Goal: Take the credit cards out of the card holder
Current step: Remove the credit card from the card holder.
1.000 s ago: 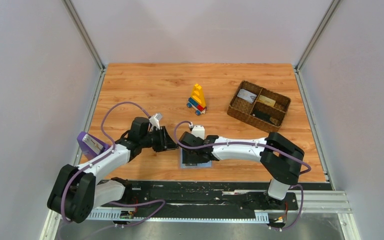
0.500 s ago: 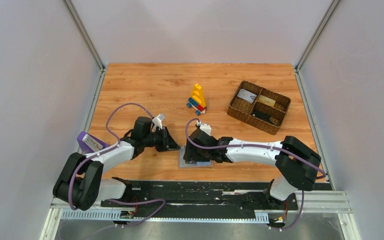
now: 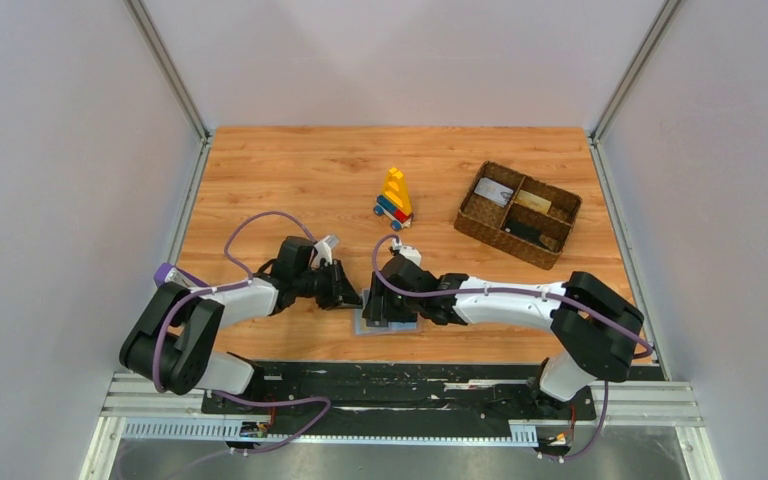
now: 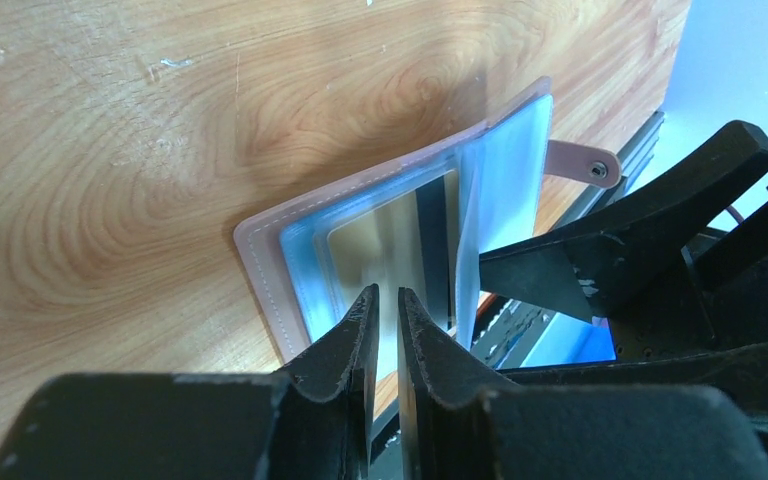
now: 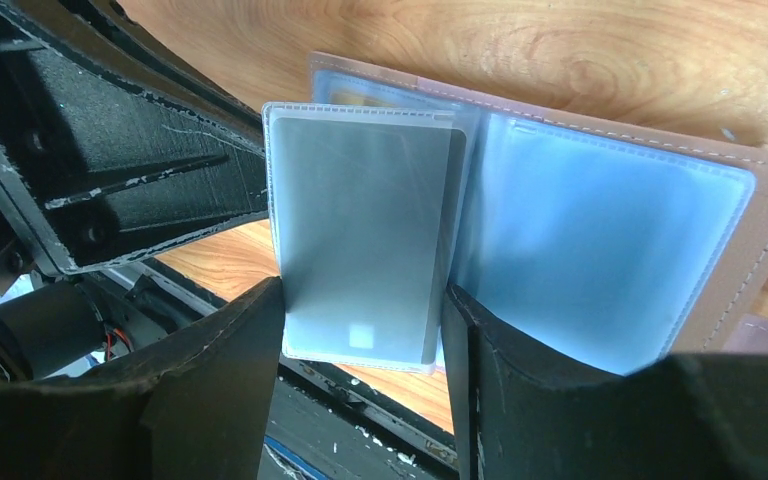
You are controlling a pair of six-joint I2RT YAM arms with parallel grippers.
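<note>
The card holder (image 3: 363,324) lies open near the table's front edge. In the left wrist view its pinkish cover (image 4: 265,260), clear blue sleeves and tab (image 4: 580,160) show. One sleeve leaf stands up with a greyish card (image 5: 360,230) in it. My right gripper (image 3: 385,312) is closed on the leaf's edges, and the leaf stands between its fingers (image 5: 365,295). My left gripper (image 4: 388,300) is at the holder's left edge (image 3: 353,297), with its jaws a thin slit apart and nothing between them. A greyish-white card (image 3: 493,192), a tan-gold card (image 3: 532,201) and a black card (image 3: 527,232) lie in the basket.
The brown woven basket (image 3: 470,222) stands at the back right. A toy of yellow, red and blue bricks (image 3: 394,198) stands behind the grippers. A purple object (image 3: 164,272) lies by the left arm's elbow. The black rail (image 3: 410,380) runs along the near edge.
My left gripper has moved down a little at the holder's left edge. My right gripper has stayed on the holder and shifted slightly.
</note>
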